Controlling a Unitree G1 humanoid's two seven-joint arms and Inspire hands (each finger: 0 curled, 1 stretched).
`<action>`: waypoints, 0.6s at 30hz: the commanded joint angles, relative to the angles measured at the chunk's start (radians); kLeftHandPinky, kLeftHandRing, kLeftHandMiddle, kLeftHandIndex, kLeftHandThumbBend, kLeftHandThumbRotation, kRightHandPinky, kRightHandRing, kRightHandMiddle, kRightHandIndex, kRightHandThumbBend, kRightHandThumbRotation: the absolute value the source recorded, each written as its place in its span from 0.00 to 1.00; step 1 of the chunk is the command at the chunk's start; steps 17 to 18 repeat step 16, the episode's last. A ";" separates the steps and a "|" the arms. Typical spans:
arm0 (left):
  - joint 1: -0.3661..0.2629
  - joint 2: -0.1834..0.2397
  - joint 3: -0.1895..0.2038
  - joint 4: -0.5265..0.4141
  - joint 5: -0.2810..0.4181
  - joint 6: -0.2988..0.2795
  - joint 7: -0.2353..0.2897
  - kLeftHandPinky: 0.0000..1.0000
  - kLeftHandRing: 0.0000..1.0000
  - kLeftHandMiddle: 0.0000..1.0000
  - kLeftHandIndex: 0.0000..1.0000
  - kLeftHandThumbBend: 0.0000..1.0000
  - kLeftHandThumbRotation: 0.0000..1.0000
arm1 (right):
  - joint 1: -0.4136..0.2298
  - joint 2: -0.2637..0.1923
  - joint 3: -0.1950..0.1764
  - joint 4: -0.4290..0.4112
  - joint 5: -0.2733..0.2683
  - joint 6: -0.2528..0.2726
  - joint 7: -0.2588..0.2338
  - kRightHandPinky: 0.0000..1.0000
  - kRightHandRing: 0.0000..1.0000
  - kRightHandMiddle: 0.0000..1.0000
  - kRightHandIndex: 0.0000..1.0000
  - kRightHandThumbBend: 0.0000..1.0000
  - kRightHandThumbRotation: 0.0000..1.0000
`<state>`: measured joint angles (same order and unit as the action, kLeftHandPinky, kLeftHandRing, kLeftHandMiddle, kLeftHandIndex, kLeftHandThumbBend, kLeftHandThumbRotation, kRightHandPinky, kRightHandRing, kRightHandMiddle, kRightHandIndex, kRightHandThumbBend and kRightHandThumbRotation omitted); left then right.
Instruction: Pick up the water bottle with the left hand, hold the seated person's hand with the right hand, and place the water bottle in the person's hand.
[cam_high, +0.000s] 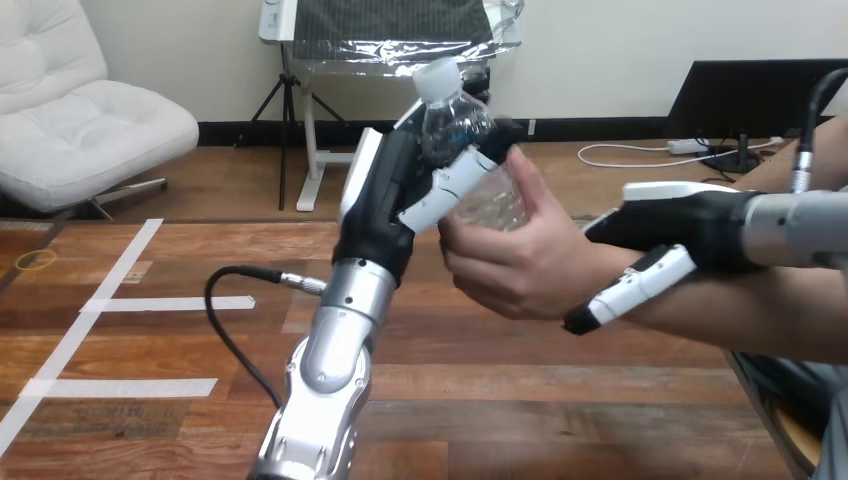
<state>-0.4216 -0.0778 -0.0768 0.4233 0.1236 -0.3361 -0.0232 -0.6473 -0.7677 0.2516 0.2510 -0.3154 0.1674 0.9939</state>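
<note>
A clear water bottle (462, 128) with a white cap stands upright in the air above the table's middle. My left hand (392, 190) is opening on it, fingers and thumb loosely round its body. The person's hand (515, 255) reaches in from the right and wraps round the bottle's lower part, so both hands are on it. My right hand (680, 232) lies against the person's wrist, its thumb curled under the wrist and its back over it, opening from the wrist.
The wooden table (180, 400) carries white tape lines (120, 300) at the left. A yellow rubber band (36, 260) lies near the far left edge. A black cable (232, 310) loops beside my left forearm.
</note>
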 joint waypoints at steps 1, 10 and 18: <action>0.000 0.024 0.005 -0.079 0.004 -0.051 0.013 0.95 0.89 0.85 0.81 0.73 1.00 | 0.025 -0.033 -0.016 -0.033 0.024 0.046 0.043 0.63 0.74 0.79 0.84 1.00 0.43; 0.026 0.045 0.016 -0.104 -0.002 -0.098 0.015 0.91 0.86 0.83 0.80 0.75 1.00 | 0.036 -0.069 -0.031 -0.038 0.059 0.061 0.083 0.62 0.76 0.82 0.87 1.00 0.39; 0.047 0.055 0.022 -0.129 -0.012 -0.110 0.009 0.87 0.84 0.81 0.78 0.77 1.00 | 0.050 -0.096 -0.037 -0.050 0.052 0.060 0.078 0.62 0.78 0.84 0.89 1.00 0.44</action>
